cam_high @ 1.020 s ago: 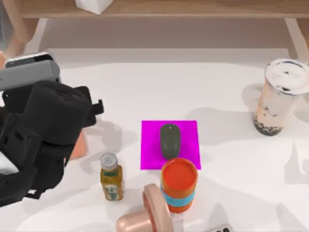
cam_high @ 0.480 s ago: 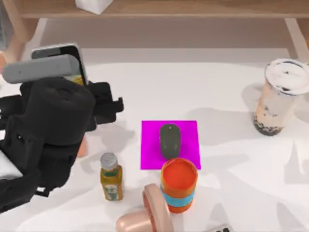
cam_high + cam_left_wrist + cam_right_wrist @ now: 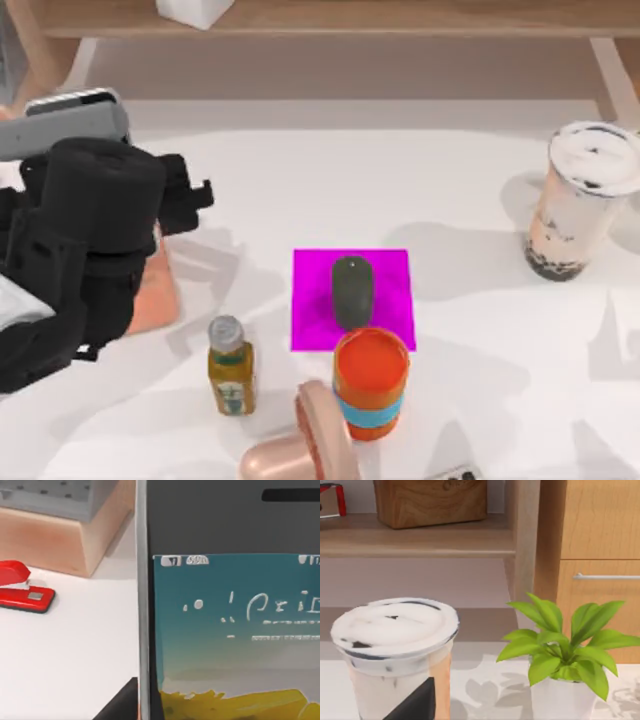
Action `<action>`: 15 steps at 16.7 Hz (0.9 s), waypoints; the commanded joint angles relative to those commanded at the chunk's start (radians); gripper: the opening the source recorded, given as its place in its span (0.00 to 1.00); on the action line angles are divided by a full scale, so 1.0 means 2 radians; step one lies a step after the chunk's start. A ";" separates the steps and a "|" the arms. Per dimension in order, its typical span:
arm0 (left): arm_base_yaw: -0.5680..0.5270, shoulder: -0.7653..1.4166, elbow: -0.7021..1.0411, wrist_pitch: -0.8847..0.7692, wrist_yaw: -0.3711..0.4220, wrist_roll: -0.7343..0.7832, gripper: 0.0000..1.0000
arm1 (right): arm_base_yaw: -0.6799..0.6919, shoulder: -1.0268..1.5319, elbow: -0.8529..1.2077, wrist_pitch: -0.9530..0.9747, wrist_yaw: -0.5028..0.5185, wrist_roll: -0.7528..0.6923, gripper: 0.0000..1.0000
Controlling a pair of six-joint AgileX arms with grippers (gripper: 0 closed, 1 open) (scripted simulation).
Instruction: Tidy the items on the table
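Observation:
My left gripper [image 3: 108, 158] hangs over the table's left side, shut on the white-framed smartphone [image 3: 70, 125]. The smartphone's lit screen [image 3: 235, 630] stands close before the left wrist camera, with a dark fingertip [image 3: 122, 705] at its edge. A dark grey mouse [image 3: 351, 290] lies on a magenta pad [image 3: 310, 300] at the table's middle. The bubble tea cup [image 3: 583, 200] stands upright at the far right. In the right wrist view that cup [image 3: 395, 645] is close, with a dark finger [image 3: 415, 705] of my right gripper in front of it.
An orange cup [image 3: 371, 382], a small yellow bottle [image 3: 230, 366] and a pink object [image 3: 300, 450] crowd the front edge. A peach block [image 3: 152, 290] lies partly under my left arm. A red stapler [image 3: 22, 587], a wooden box [image 3: 65, 535] and a potted plant [image 3: 565, 655] stand nearby.
My left arm swung right with the smartphone, then came back to the left and towards the rear. The mouse, the cup and the other objects have not moved.

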 joint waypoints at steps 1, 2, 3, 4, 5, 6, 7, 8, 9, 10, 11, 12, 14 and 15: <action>0.006 0.006 0.000 0.000 0.000 -0.001 0.00 | 0.000 0.000 0.000 0.000 0.000 0.000 1.00; 0.007 0.007 0.000 0.000 -0.001 -0.001 0.00 | 0.000 0.000 0.000 0.000 0.000 0.000 1.00; 0.007 0.007 0.000 0.000 -0.001 -0.001 0.00 | 0.000 0.000 0.000 0.000 0.000 0.000 1.00; 0.007 0.007 0.000 0.000 -0.001 -0.001 0.00 | 0.000 0.000 0.000 0.000 0.000 0.000 1.00; 0.007 0.007 0.000 0.000 -0.001 -0.001 0.00 | 0.000 0.000 0.000 0.000 0.000 0.000 1.00; 0.007 0.007 0.000 0.000 -0.001 -0.001 0.08 | 0.000 0.000 0.000 0.000 0.000 0.000 1.00; 0.007 0.007 0.000 0.000 -0.001 -0.001 0.15 | 0.000 0.000 0.000 0.000 0.000 0.000 1.00; 0.007 0.007 0.000 0.000 -0.001 -0.001 0.23 | 0.000 0.000 0.000 0.000 0.000 0.000 1.00; 0.007 0.007 0.000 0.000 -0.001 -0.001 0.30 | 0.000 0.000 0.000 0.000 0.000 0.000 1.00; 0.007 0.007 0.000 0.000 -0.001 -0.001 0.38 | 0.000 0.000 0.000 0.000 0.000 0.000 1.00; 0.007 0.007 0.000 0.000 -0.001 -0.001 0.45 | 0.000 0.000 0.000 0.000 0.000 0.000 1.00; 0.007 0.007 0.000 0.000 -0.001 -0.001 0.53 | 0.000 0.000 0.000 0.000 0.000 0.000 1.00; 0.007 0.007 0.000 0.000 -0.001 -0.001 0.68 | 0.000 0.000 0.000 0.000 0.000 0.000 1.00; 0.007 0.007 0.000 0.000 -0.001 -0.001 0.75 | 0.000 0.000 0.000 0.000 0.000 0.000 1.00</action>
